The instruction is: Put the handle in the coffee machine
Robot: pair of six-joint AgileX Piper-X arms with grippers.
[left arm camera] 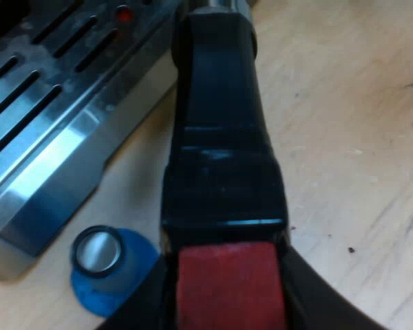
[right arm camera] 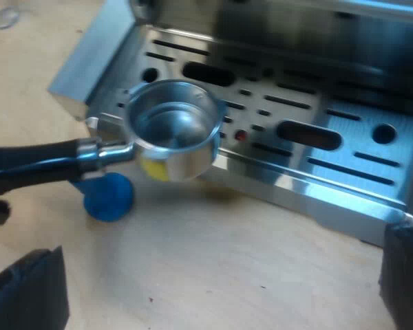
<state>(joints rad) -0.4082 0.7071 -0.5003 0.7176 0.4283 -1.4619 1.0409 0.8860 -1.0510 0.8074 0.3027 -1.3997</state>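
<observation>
My left pincer (left arm camera: 227, 302) pinches the handle (left arm camera: 220, 137); my right pincer (right arm camera: 217, 292) is spread.
Ahead of my left pincer, the metal cup (right arm camera: 173, 130) sits over the machine's tray (right arm camera: 316, 165); I'd raise it level, then twist.

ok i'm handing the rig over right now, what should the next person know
Left gripper: shut on the red end of the holder, whose cup hangs above the edge of the drip tray.
Right gripper: open, empty, over the table before the machine.
Blue tamper: on the table beside the tray.
Done: holder picked up.
Left: raise it to the machine's front and lock it in.
</observation>
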